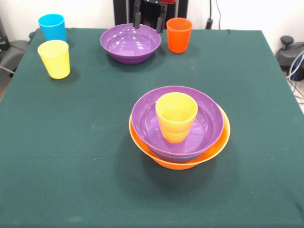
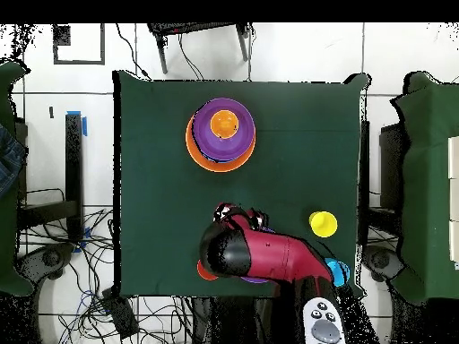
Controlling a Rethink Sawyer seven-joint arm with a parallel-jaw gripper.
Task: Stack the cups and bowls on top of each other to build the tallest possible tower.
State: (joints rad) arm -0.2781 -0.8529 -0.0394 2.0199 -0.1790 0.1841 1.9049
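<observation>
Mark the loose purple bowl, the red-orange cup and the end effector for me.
Loose purple bowl (image 1: pixel 130 43), front view, on its inner floor.
Red-orange cup (image 1: pixel 179 37), front view, on its outer wall.
End effector (image 1: pixel 149 20), front view, midway between its two dark fingertips above the bowl's far rim.

Yellow-orange plastic cup (image 1: pixel 176 117) in purple plastic bowl (image 1: pixel 176 122), nested in large orange plastic bowl (image 1: pixel 216 147), table centre. 3 cups, second purple bowl (image 1: pixel 130 42) along far edge.

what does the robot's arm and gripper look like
The arm is bulky and rounded, deep red with a glossy black section at one end. The gripper shows two dark, slim, straight fingers below a red and black mount. No markings are legible.
</observation>
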